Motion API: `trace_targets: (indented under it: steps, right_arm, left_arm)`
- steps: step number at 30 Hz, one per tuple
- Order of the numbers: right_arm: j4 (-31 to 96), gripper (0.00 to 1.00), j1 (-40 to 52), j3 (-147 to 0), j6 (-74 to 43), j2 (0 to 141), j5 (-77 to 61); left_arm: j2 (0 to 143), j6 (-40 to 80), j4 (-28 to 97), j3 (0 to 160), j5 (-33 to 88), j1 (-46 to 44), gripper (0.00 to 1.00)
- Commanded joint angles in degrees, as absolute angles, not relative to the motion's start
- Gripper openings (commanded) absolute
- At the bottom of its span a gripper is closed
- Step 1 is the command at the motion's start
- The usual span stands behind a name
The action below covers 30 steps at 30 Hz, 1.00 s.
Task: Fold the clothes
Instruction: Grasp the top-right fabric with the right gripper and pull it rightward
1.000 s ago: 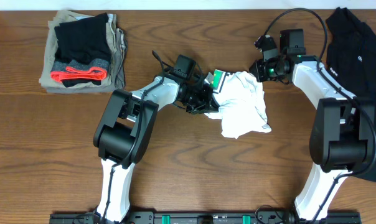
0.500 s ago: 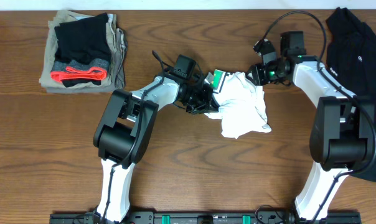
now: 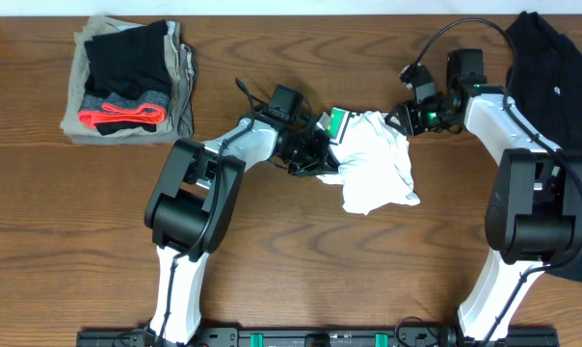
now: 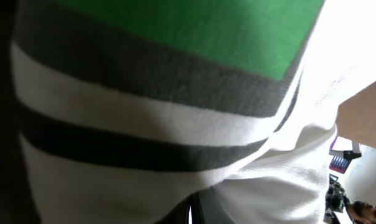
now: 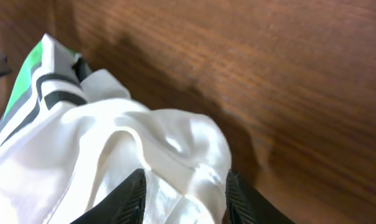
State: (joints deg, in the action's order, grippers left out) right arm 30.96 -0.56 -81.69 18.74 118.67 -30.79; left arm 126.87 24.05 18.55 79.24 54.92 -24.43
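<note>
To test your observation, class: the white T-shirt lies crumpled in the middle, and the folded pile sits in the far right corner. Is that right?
No. The T-shirt lies crumpled in the middle, but the folded pile sits in the far left corner; the overhead view shows it.

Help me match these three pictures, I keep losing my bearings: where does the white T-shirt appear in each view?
Overhead: the white T-shirt lies crumpled on the table, slightly right of centre.
Left wrist: it fills nearly the whole picture, seen very close.
Right wrist: it takes up the lower left, with bare table above and to the right.
Shared landmark: its green-and-black print, top of the left wrist view, far left of the right wrist view.
</note>
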Motion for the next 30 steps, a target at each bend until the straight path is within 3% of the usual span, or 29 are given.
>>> trace_targets:
  steps: [1, 10, 14, 17, 30]
  right_arm:
    - [31.1, 0.38, 0.9, -82.7, 22.0, 119.3, -31.8]
    - [28.6, 0.33, 3.1, -82.7, 22.8, 123.3, -29.5]
    - [26.0, 0.2, 2.9, -82.7, 19.4, 123.8, -27.5]
    - [24.3, 0.02, 2.4, -83.1, 15.7, 123.6, -25.7]
    - [24.6, 0.01, -3.5, -88.2, 5.6, 123.5, -27.2]
  left_arm:
    - [130.0, 24.3, 19.0, 78.8, 47.3, -24.1, 0.06]
    - [130.0, 24.3, 19.0, 78.8, 47.3, -24.1, 0.06]
    - [130.0, 24.3, 19.2, 78.8, 47.3, -24.1, 0.06]
    - [130.0, 24.3, 19.2, 78.8, 47.3, -24.1, 0.06]
    - [130.0, 24.3, 19.2, 78.8, 47.2, -24.1, 0.06]
